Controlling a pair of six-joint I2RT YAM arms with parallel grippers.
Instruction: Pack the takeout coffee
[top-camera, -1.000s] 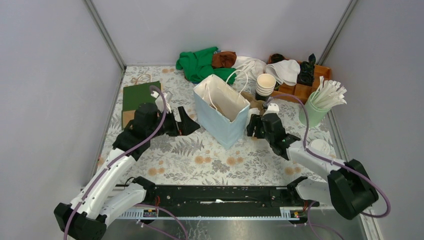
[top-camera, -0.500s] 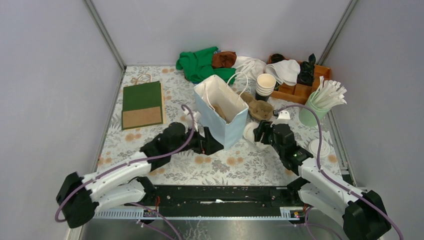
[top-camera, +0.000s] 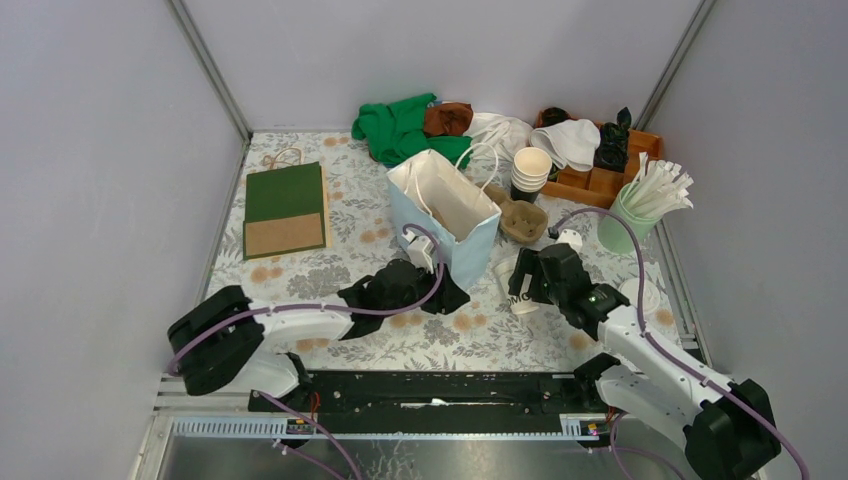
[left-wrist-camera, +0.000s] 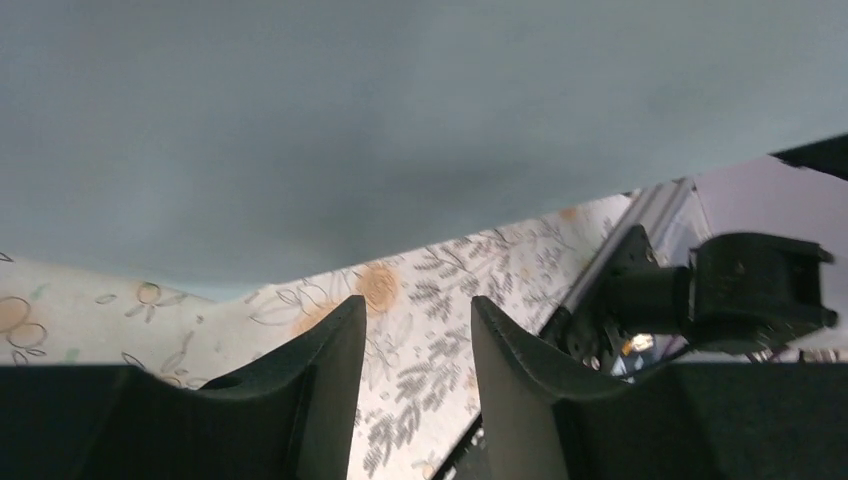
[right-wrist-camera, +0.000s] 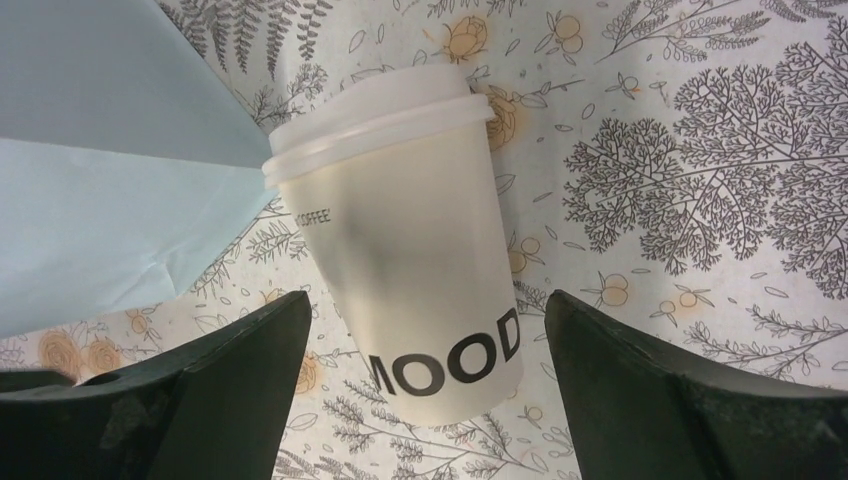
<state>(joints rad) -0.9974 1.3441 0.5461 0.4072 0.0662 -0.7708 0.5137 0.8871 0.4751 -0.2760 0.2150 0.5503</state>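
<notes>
The takeout coffee (top-camera: 513, 284), a pale cup with a white lid and black lettering, lies on its side on the floral cloth. Its lid points at the pale blue paper bag (top-camera: 447, 218). My right gripper (top-camera: 528, 283) is open around it. In the right wrist view the cup (right-wrist-camera: 410, 230) sits between the wide fingers (right-wrist-camera: 250, 350) without touching either, and the gripper's (right-wrist-camera: 428, 302) gap frames the base. My left gripper (top-camera: 443, 296) is low at the bag's near corner. In the left wrist view it (left-wrist-camera: 415, 308) is open with nothing between the fingers, and the bag wall (left-wrist-camera: 400, 100) fills the top.
Behind the bag stand a stack of lidless cups (top-camera: 531, 168) and a brown pulp tray (top-camera: 524, 220). A green cup of white sticks (top-camera: 640, 210) and a wooden box (top-camera: 600, 170) are at the back right. A loose white lid (top-camera: 640, 293) lies right. A flat green bag (top-camera: 285, 208) lies left.
The left arm swung right and nearer to the bag's near corner, its jaws narrowing. The right gripper drew back and opened wide; the coffee now lies on the cloth between its fingers.
</notes>
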